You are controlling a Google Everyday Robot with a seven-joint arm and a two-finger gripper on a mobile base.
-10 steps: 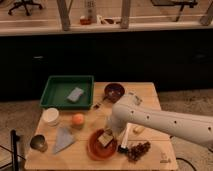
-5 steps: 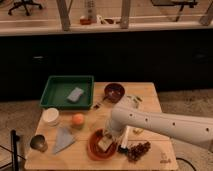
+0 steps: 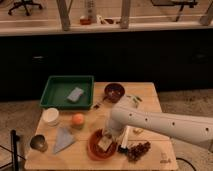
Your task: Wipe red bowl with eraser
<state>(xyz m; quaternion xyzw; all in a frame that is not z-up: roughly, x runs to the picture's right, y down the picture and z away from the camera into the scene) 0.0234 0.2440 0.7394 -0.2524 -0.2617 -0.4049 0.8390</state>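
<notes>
The red bowl (image 3: pixel 96 148) is a wide shallow orange-red bowl at the front middle of the wooden table (image 3: pixel 150 97). The eraser (image 3: pixel 105 143), a small tan block, sits inside the bowl on its right side. My gripper (image 3: pixel 108 136) reaches down from the white arm (image 3: pixel 165 125) into the bowl, right at the eraser. The arm covers the bowl's right rim.
A green tray (image 3: pixel 55 92) holding a blue-grey sponge (image 3: pixel 75 94) stands at the back left. A small maroon bowl (image 3: pixel 114 91), an orange fruit (image 3: pixel 77 119), a white cup (image 3: pixel 50 116), a grey cloth (image 3: pixel 63 138), a metal cup (image 3: pixel 38 143) and dark grapes (image 3: pixel 138 149) lie around.
The arm has shifted slightly left and lower over the red bowl, with the eraser moving a little inside it.
</notes>
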